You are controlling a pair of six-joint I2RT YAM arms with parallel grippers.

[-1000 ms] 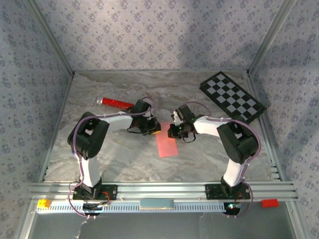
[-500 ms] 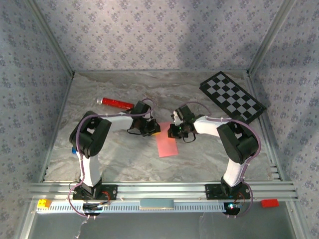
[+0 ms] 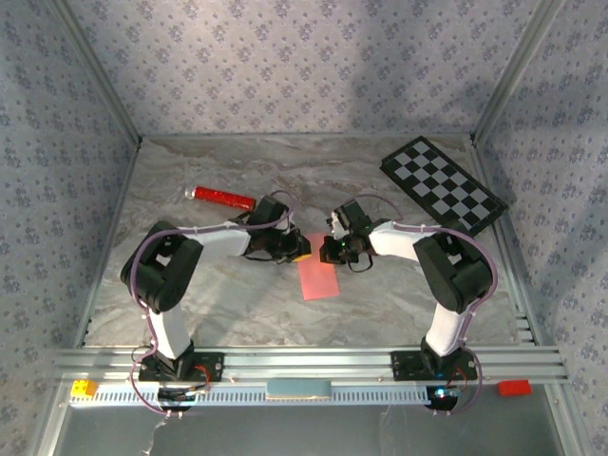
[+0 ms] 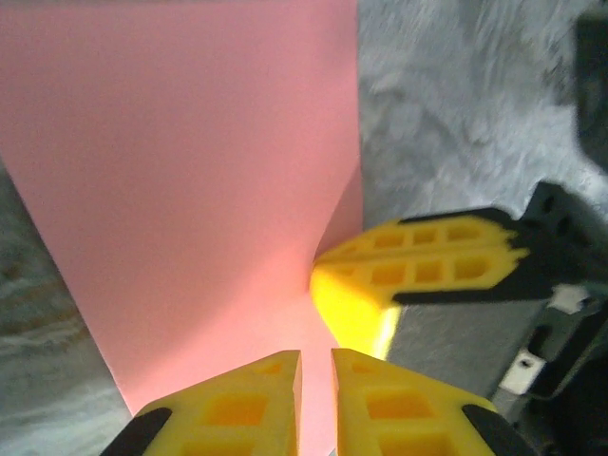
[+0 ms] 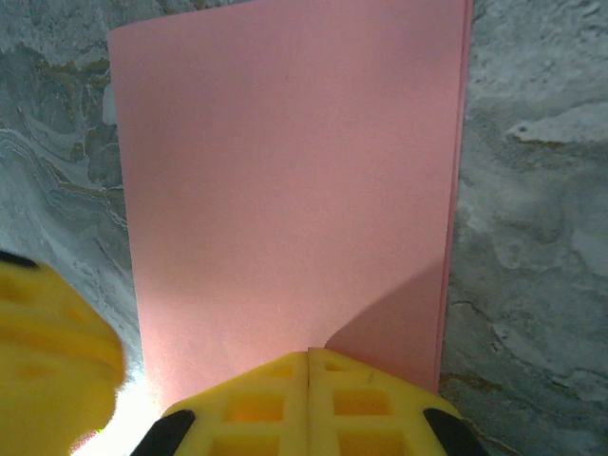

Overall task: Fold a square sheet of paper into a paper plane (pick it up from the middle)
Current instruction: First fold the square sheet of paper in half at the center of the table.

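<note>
The square sheet of paper (image 3: pixel 317 278), creased to a narrow pink rectangle, lies flat on the marbled table between both arms. My left gripper (image 3: pixel 300 254) is low over its far left corner. In the left wrist view the paper (image 4: pixel 190 171) spreads ahead, and my left gripper (image 4: pixel 315 380) shows a narrow gap between its yellow tips with nothing in it. My right gripper (image 3: pixel 327 252) is at the far right corner. In the right wrist view its tips (image 5: pixel 309 380) are pressed together, shut, resting over the paper (image 5: pixel 285 190). A right finger (image 4: pixel 418 266) sits close beside the left tips.
A red cylinder (image 3: pixel 220 197) lies at the back left. A black-and-white checkerboard (image 3: pixel 444 185) lies at the back right. A yellow block (image 3: pixel 84 388) and a red block (image 3: pixel 514 387) sit on the front rail. Patterned walls enclose the table on three sides.
My left arm's elbow has swung out to the left and lower, while its gripper stays at the paper's far end. The right arm and the paper have not moved.
</note>
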